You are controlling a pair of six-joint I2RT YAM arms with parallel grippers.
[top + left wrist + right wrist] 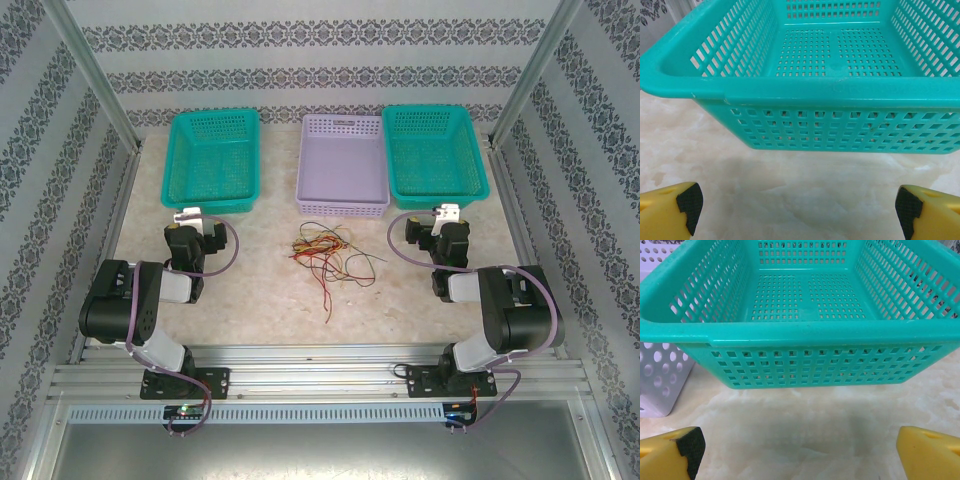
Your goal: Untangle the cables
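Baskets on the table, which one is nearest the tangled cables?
The lilac basket in the middle; the cables lie just before its near wall, the two teal baskets flank it.

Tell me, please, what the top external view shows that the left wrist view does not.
Top external adds the tangled cables mid-table, the lilac basket, the right green basket and the right tool. Left wrist adds a close look at the left tool, its black pads standing wide apart. Both share the left green basket and the pale tabletop.
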